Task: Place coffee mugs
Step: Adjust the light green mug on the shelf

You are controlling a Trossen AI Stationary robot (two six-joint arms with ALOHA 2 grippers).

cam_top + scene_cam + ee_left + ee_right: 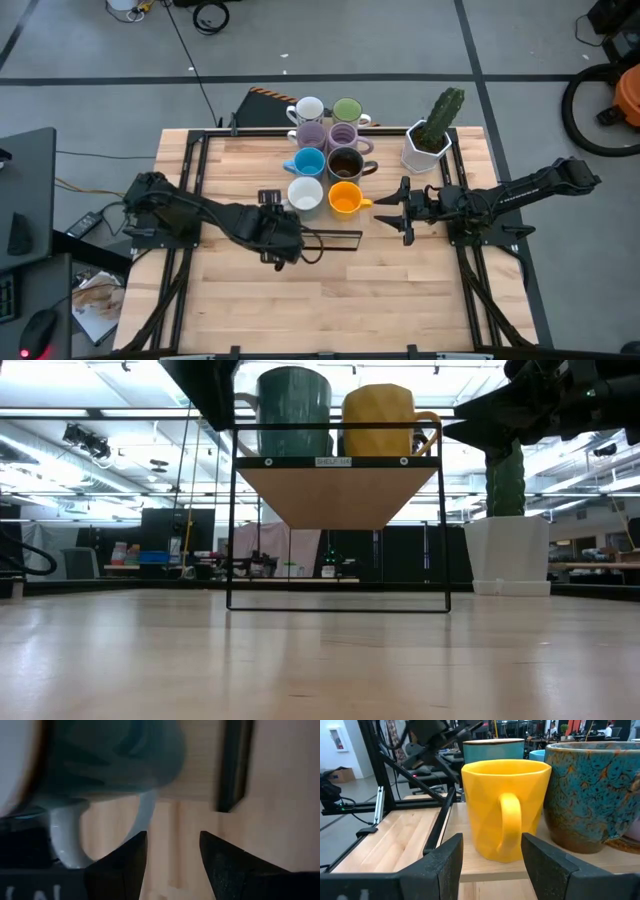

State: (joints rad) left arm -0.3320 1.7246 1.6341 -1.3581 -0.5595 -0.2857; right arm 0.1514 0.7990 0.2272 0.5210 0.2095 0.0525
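Eight mugs stand in two rows on a raised wooden shelf (pixel 325 215). The nearest pair is a teal mug with a white inside (pixel 305 193) (pixel 100 755) and an orange-yellow mug (pixel 343 197) (pixel 502 805). Behind them come the blue (pixel 308 161), dark brown (pixel 345 163), two lilac (pixel 310 133), white (pixel 308 108) and green (pixel 347 110) mugs. My left gripper (pixel 283 205) (pixel 172 837) is open just left of the teal mug, whose pale handle (pixel 70 840) lies beside one finger. My right gripper (pixel 382 210) (pixel 492 840) is open, its fingers on either side of the yellow mug's handle (pixel 510 820) without touching.
A white hexagonal pot with a cactus (pixel 430 135) (pixel 508 550) stands at the far right of the table. The shelf's black wire frame (pixel 340 600) reaches down onto the table top. Bare wood (pixel 330 300) lies toward the near edge.
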